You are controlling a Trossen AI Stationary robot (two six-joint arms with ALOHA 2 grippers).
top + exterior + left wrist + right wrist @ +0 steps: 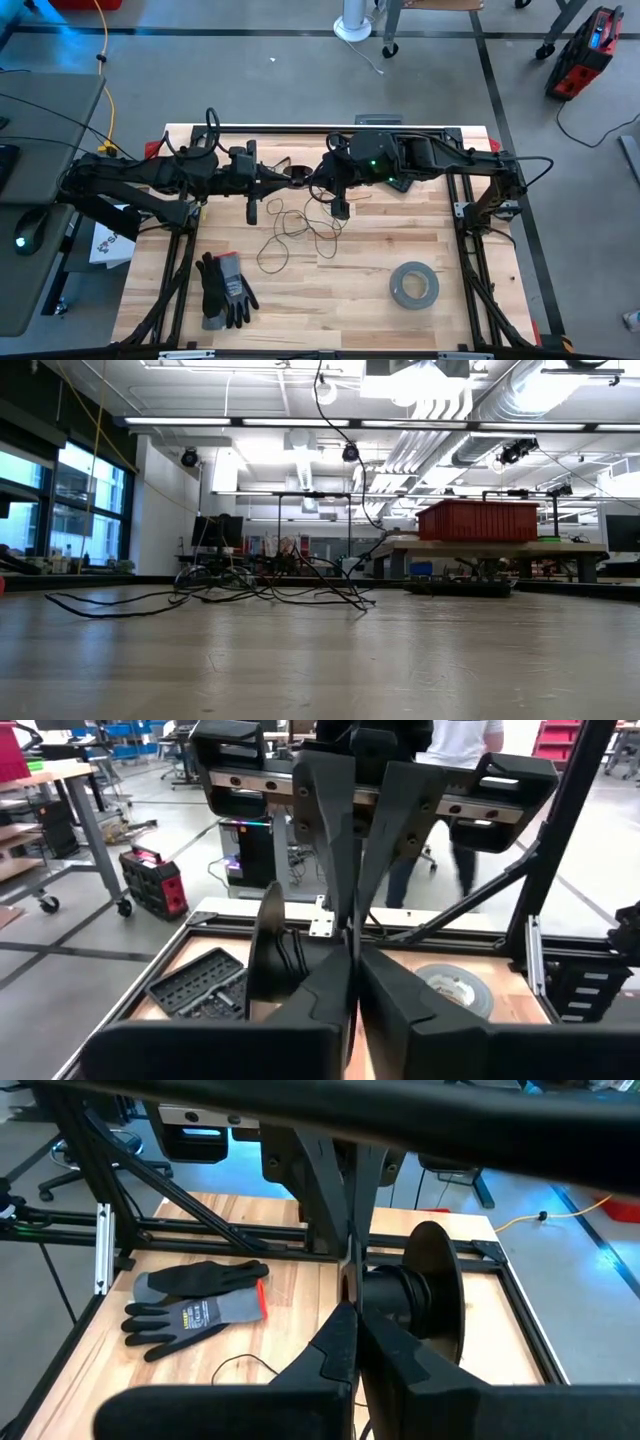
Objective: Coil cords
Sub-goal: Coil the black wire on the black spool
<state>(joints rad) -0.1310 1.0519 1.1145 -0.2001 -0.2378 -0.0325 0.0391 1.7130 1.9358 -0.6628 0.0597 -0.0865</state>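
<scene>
Both grippers, left gripper [283,177] and right gripper [312,180], meet shut at the black spool [425,1295], apparently pinching cord [300,225]. Winding looks underway. Next comes turning more slack on.

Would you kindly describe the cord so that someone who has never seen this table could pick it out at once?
Start from the wooden table and find where the two grippers meet near its far edge. Just in front of them lies the cord, a very thin dark wire in loose, tangled loops. Unlike the grey tape roll and the gloves nearer the front, it is a sprawling line.
</scene>
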